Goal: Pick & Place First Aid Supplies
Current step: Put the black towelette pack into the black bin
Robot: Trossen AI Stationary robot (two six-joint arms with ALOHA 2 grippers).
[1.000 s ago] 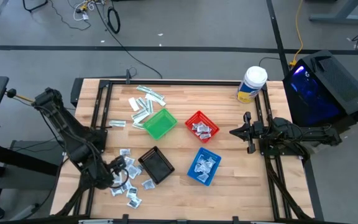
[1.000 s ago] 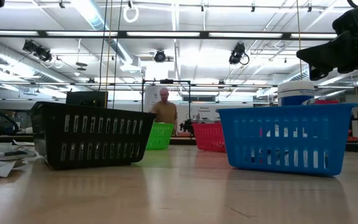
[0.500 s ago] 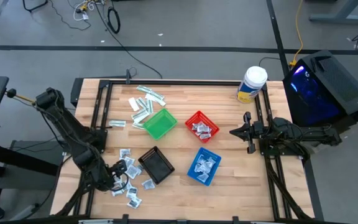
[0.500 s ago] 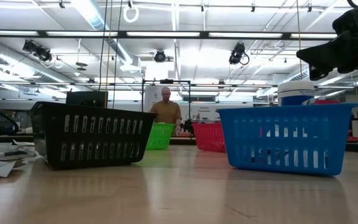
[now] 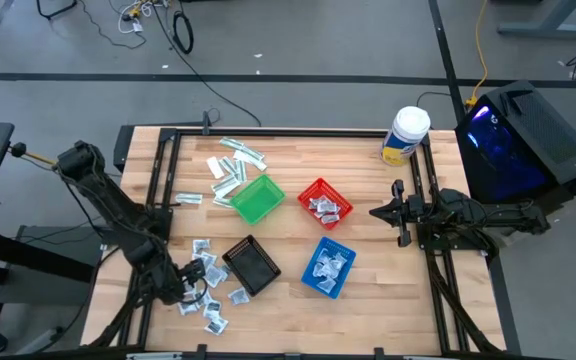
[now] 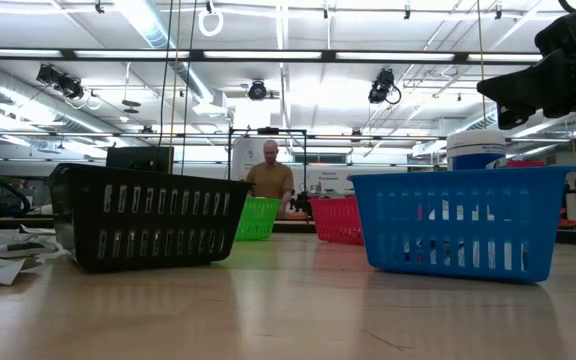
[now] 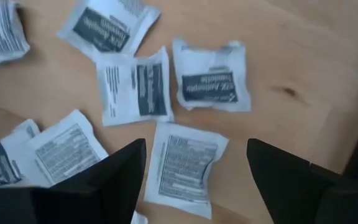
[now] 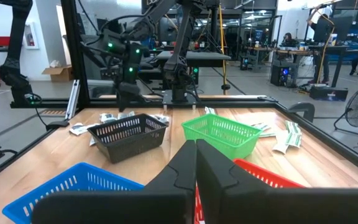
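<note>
- Hovering low over the sachets at the table's near-left corner, the left gripper has its fingers spread wide and nothing between them.
- In the left wrist view, one white sachet lies flat on the wood right between the two open fingers, with more sachets scattered just beyond it, some overlapping.
- Just beside that pile, toward the table's middle, sits the black basket.
- Strips lie loose at the far-left part of the table, next to the green basket.
- The red basket and the blue basket each hold a few packets.
- The right gripper waits at the right side of the table, above the wood, fingers pressed together and holding nothing.
- A tub stands at the far-right corner.
- In the low view a person shows in the room behind the baskets.
</note>
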